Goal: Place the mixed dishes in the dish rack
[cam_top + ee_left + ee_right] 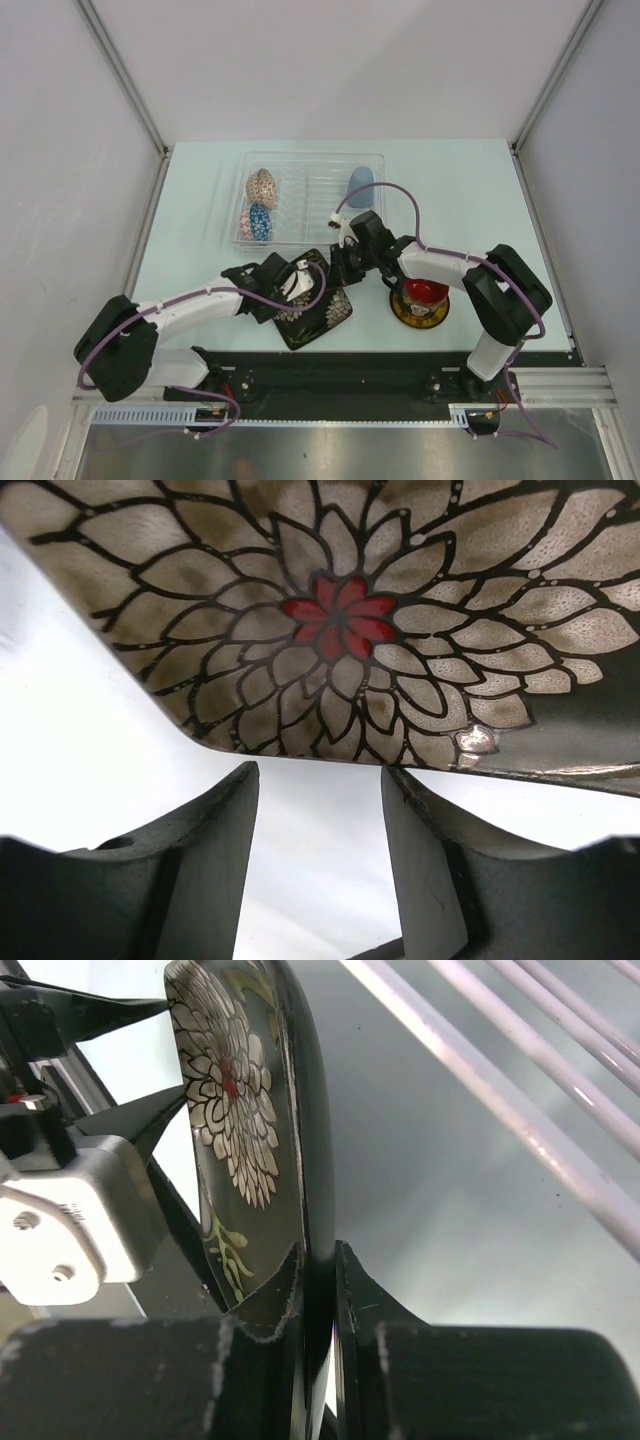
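Before the dish rack (310, 195), right claw (318, 1260) pinches plate (330, 310), left claw (318, 770) adjacent.

left arm (190, 308), right arm (440, 262): white links, black joints | cables (385, 188): purple | left end effector (318, 780): dark grey

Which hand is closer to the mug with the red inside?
Right. The right hand, clamped on the edge of the black plate, sits just left of the mug; the left hand, open, is farther left, by the plate's face.
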{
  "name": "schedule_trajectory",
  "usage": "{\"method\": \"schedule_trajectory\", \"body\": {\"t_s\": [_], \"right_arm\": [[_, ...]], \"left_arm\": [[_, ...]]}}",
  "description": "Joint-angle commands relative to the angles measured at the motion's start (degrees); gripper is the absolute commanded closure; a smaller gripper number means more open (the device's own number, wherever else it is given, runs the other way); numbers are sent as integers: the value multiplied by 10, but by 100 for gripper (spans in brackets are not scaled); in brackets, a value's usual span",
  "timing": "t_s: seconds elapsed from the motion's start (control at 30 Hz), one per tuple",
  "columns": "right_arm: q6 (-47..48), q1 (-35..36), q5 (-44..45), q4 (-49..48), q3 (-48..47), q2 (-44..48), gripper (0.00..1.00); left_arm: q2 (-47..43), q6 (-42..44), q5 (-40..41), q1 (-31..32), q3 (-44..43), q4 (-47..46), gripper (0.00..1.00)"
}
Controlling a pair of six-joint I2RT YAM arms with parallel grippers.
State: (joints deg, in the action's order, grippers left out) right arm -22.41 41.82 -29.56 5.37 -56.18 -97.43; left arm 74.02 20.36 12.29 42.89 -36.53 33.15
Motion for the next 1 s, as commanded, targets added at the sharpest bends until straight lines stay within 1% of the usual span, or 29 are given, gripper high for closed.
{"method": "schedule_trajectory", "body": {"t_s": [0.0, 0.1, 0.13, 0.2, 0.23, 0.27, 0.3, 0.33, 0.37, 0.43, 0.47, 0.5, 0.57, 0.6, 0.63, 0.67, 0.7, 0.73, 0.77, 0.8, 0.83, 0.87, 0.9, 0.93, 0.97], "right_arm": [[17, 23, -78, -34, -29, 20, 100], [21, 21, -73, -28, -34, 36, 100], [25, 22, -66, -13, -38, 46, 100], [41, 21, -59, 5, -50, 58, 100], [47, 20, -53, 23, -54, 64, 100], [54, 19, -52, 33, -60, 79, 100], [71, 19, -50, 46, -71, 87, 100], [80, 18, -42, 71, -80, 95, 100], [90, 16, -37, 87, -88, 113, 100], [122, 10, -13, 140, -124, 132, 100], [134, 1, -3, 157, -139, 151, 100], [151, -4, 13, 187, -172, 160, 100], [175, -16, 40, 215, -214, 178, 100], [186, -22, 81, 244, -239, 180, 100], [221, -24, 106, 261, -300, 176, 100], [240, -25, 134, 276, -333, 171, 100], [261, -20, 201, 296, -366, 153, 100], [297, -17, 242, 296, -426, 146, 100], [321, -10, 289, 288, -445, 131, 100], [347, -3, 363, 254, -460, 125, 100], [400, -1, 387, 230, -473, 119, 100], [428, 1, 404, 205, -479, 112, 100], [455, 4, 437, 155, -483, 95, 100], [490, 12, 447, 133, -489, 81, 100], [558, 19, 456, 112, -501, 70, 100]], "left_arm": [[-41, -17, 10, 3, -21, -85, 43], [-78, -12, 20, -8, -60, -38, 43], [-90, -12, 17, -14, -96, -22, 43], [-107, -15, 12, -29, -143, 38, 41], [-115, -16, 4, -47, -197, 59, 41], [-119, -17, -3, -59, -225, 95, 40], [-122, -19, -17, -86, -251, 110, 39], [-128, -20, -24, -99, -298, 123, 39], [-129, -20, -28, -113, -320, 141, 38], [-131, -19, -32, -153, -373, 147, 37], [-129, -21, -33, -168, -386, 144, 37], [-128, -28, -35, -197, -395, 138, 37], [-114, -45, -33, -227, -405, 113, 37], [-107, -51, -36, -251, -405, 107, 37], [-98, -59, -37, -260, -404, 97, 37], [-75, -76, -39, -268, -404, 94, 38], [-64, -83, -45, -280, -408, 96, 38], [-50, -92, -66, -286, -412, 103, 40], [-26, -104, -78, -299, -416, 106, 40], [-14, -110, -89, -304, -423, 111, 41], [-5, -115, -97, -308, -426, 111, 41], [11, -121, -117, -321, -428, 110, 41], [16, -123, -132, -326, -432, 111, 41], [22, -124, -141, -332, -433, 110, 41], [26, -125, -155, -343, -434, 110, 41]]}}
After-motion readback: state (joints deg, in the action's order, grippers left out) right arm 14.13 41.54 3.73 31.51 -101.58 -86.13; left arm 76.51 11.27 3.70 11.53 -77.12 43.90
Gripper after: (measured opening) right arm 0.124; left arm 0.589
